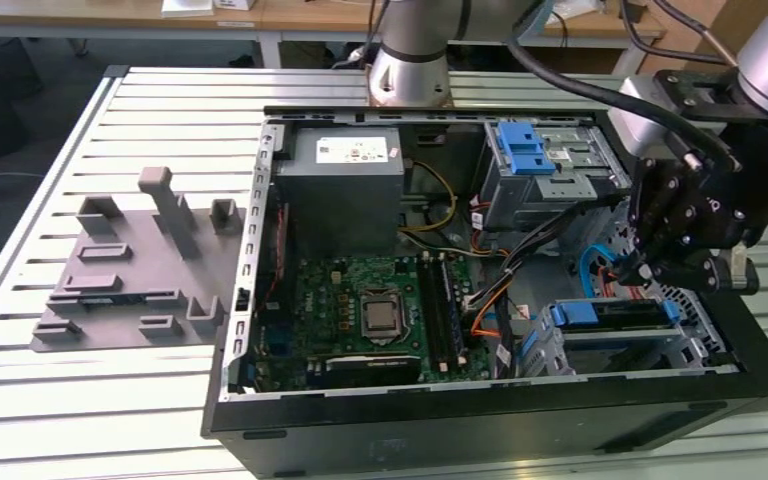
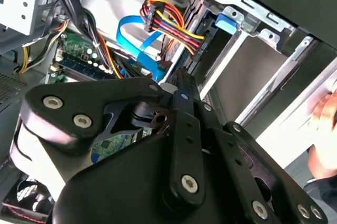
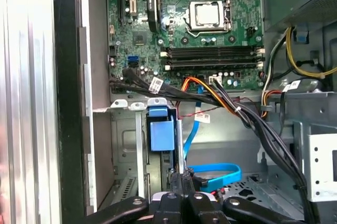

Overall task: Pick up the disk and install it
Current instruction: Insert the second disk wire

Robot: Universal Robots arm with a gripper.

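The disk [image 1: 618, 314] lies in the lower drive cage at the case's front corner, on the exterior view's right, with its blue carrier frame showing at both ends. In the first wrist view the blue carrier end [image 3: 160, 132] sits inside the metal cage. It also shows in the second wrist view [image 2: 227, 23]. My gripper [image 1: 635, 272] hangs just above the cage's far end, fingers pressed together with nothing between them. Its fingertips [image 3: 180, 177] point down beside the disk's edge, close to a blue data cable [image 3: 218, 174].
The open computer case [image 1: 491, 420] stands on a slatted table. Cable bundles [image 3: 231, 105] cross between motherboard [image 1: 357, 310] and cage. An upper drive bay with a blue latch [image 1: 528, 150] stands behind. A grey holder plate [image 1: 131, 270] lies outside the case. A person's hand [image 2: 325, 129] is near the case wall.
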